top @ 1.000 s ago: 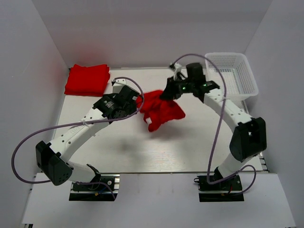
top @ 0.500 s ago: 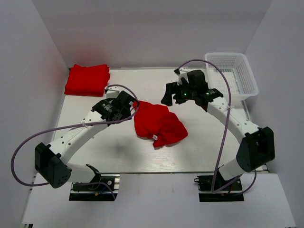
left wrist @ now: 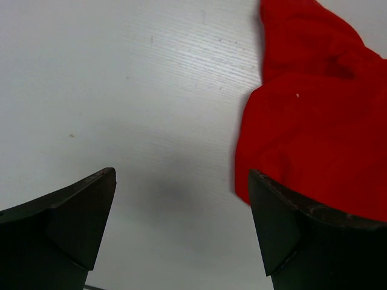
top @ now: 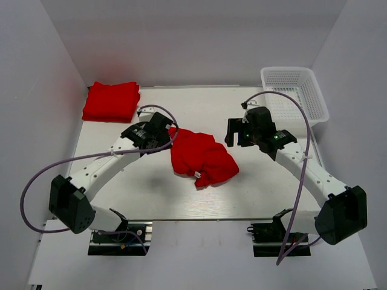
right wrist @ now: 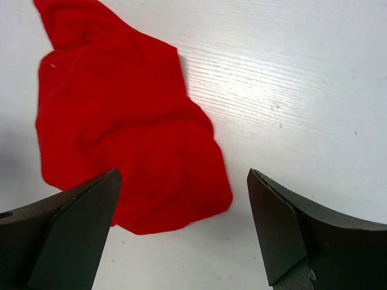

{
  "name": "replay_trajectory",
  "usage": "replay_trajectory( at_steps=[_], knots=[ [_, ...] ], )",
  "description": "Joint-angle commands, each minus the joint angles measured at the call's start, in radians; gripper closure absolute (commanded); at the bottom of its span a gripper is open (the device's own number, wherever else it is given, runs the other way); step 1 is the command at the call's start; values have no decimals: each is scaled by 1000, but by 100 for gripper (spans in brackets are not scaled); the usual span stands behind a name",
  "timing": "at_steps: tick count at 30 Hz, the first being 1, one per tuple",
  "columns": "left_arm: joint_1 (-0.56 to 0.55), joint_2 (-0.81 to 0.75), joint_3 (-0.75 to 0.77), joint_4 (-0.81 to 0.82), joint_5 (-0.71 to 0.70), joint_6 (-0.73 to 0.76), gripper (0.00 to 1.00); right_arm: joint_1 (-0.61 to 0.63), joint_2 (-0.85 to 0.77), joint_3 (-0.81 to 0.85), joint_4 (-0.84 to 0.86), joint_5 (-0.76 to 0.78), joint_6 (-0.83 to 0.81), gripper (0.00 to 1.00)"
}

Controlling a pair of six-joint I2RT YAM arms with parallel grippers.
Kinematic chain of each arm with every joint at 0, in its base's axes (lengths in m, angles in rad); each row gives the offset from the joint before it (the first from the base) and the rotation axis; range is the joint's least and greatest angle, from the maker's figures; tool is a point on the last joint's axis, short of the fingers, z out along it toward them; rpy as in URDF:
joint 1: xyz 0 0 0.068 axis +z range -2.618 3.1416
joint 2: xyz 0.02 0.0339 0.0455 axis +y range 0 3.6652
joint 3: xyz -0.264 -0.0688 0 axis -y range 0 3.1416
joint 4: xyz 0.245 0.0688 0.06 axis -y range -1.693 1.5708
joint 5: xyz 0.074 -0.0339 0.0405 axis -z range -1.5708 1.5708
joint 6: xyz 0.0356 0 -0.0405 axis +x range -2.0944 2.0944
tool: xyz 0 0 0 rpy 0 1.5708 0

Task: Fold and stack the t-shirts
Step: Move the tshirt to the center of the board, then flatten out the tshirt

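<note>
Plainly, white walls (top: 181,42) enclose the pale table (top: 151,193); left gripper (left wrist: 181,178) and right gripper (right wrist: 183,175) gape.

Bright, even light from above. Soft grey shadows lie on the white desk (top: 254,187) under the arms. Wrist views are sharp on the desk; the near, dark fingers (left wrist: 60,229) look slightly soft.

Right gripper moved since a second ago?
Yes. The right gripper shifted rightward toward the basket and lower in the top view, off the crumpled t-shirt.
</note>
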Motion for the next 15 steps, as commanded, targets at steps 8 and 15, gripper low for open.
replay_trajectory(
  at_steps=[8, 15],
  knots=[
    [99, 329, 215, 163, 119, 146, 0, -3, -53, -171, -1, 113, 109, 10],
    [159, 515, 308, 260, 204, 210, 0, -6, -53, -288, 86, 123, 162, 10]
  ],
)
